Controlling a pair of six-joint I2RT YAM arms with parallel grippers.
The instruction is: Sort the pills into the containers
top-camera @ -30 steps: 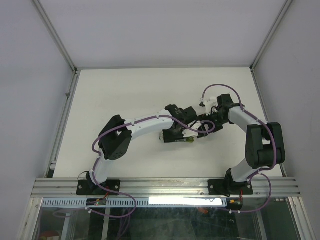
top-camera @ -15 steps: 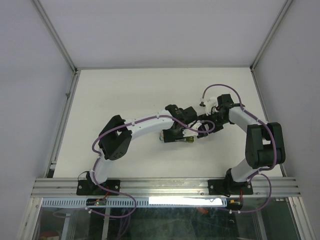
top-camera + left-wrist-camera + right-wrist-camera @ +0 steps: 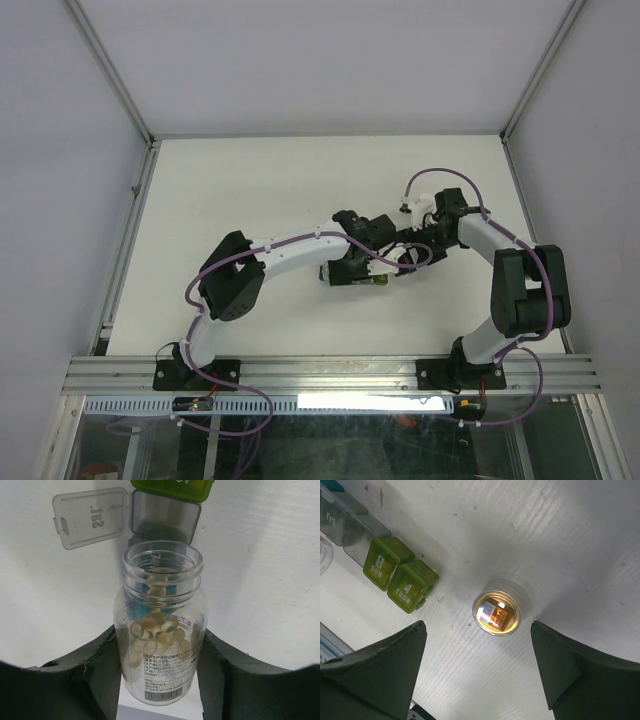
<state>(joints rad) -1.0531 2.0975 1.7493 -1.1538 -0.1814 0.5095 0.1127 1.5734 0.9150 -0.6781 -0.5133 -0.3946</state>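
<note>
- Left gripper point(image 3: 159, 647): fingers point(image 3: 97, 672) pinch a clear bottle point(image 3: 161, 605) by its body. Cap off, mouth aimed at the open grey compartment point(image 3: 165, 517) of the pill organiser strip point(image 3: 352, 279).
- Probably held this way to tip pills point(image 3: 159, 632) into that compartment. No pill visible in it yet.
- That compartment's clear lid point(image 3: 90, 517) lies flipped flat to one side, out of the pour path. The olive compartment point(image 3: 172, 486) beyond is closed.
- Right gripper point(image 3: 477, 626): fingers spread wide, gripping nothing, above an uncapped amber bottle point(image 3: 497, 612) standing on the table point(image 3: 560, 540). Bottle sits between the fingers; no contact evident. Reads as waiting, or lining up a grasp.
- Strip lies mid-table between the two wrists, near the amber bottle.
- Overhead view gives the layout only; the arms hide most of the strip and both bottles.
- Only the left wrist view shows the pill load.
- Only the right wrist view shows the amber bottle's open mouth and two shut olive cells point(image 3: 400, 580).
</note>
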